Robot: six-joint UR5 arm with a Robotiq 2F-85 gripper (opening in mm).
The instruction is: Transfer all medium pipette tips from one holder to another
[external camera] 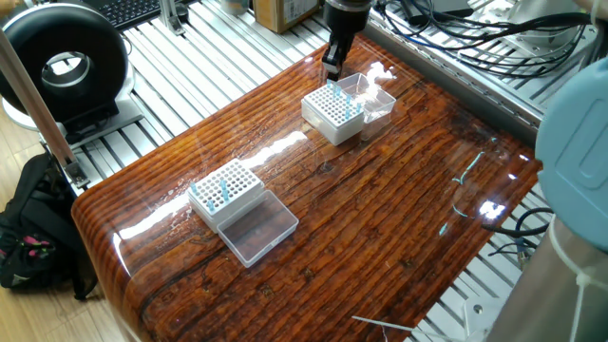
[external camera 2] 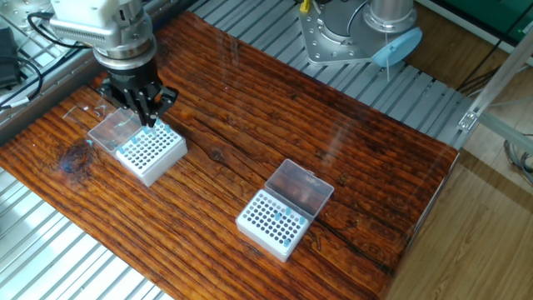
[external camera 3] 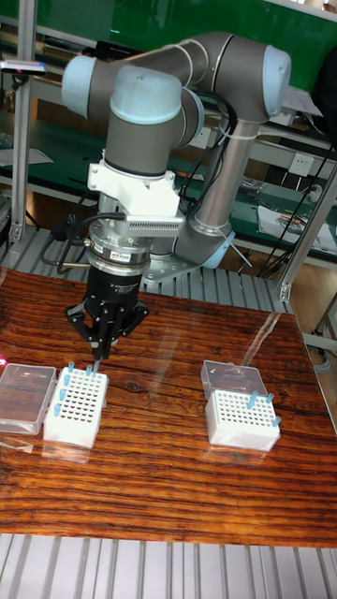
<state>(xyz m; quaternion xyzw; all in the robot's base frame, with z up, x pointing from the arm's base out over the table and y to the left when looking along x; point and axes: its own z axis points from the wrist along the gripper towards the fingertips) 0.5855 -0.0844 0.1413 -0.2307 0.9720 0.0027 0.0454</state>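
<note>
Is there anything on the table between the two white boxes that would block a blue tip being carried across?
Nothing visible does. Only bare table lies between the box under the gripper and the other box. Both clear lids hang open off the boxes' sides.

Holders [external camera: 231, 190]: 2, both white grid boxes, one near, one far [external camera: 328, 112].
Lids [external camera: 256, 226]: 2, clear, one lying open beside each holder.
Tips [external camera 3: 251, 401]: 4 countable, standing in the right-hand holder in the tall fixed view. In the left-hand holder roughly 5 along the edges; too small for a firm count.
Arm [external camera 3: 150, 103]: 1.
Gripper [external camera 3: 96, 354]: 1, with two fingers.
Table [external camera: 380, 218]: 1.
</note>
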